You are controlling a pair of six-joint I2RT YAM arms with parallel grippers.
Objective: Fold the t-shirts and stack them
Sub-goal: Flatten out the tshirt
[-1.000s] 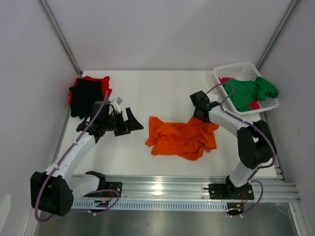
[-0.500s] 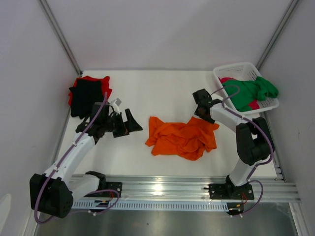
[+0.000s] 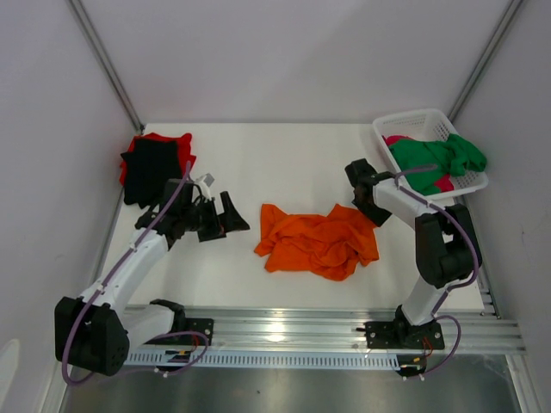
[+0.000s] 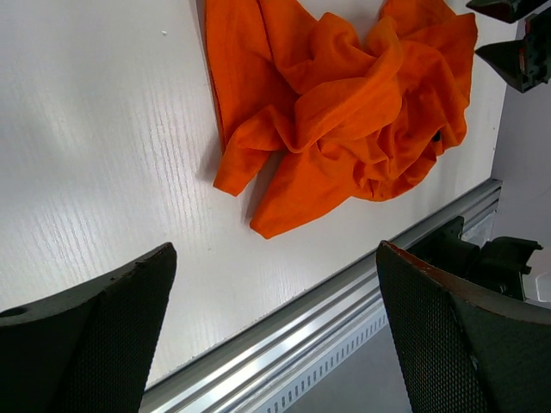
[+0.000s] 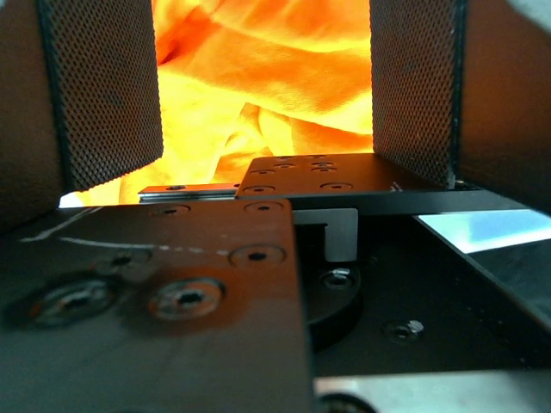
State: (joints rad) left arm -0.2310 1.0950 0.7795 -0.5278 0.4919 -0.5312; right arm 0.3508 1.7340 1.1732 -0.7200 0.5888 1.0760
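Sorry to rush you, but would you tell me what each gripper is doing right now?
Left gripper: open, empty, beside the orange t-shirt.
Right gripper: open, gripping nothing, facing the orange t-shirt.

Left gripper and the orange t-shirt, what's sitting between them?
Only bare white table lies between the left gripper and the orange t-shirt, clear in the top and left wrist views.

Where our three cameras sit
From high behind the near edge we look down over the whole table (image 3: pixel 275 163); our left wrist view looks slantwise across at the orange t-shirt (image 4: pixel 344 112) and the near-edge rail (image 4: pixel 293 344); our right wrist view faces that same shirt from very close.
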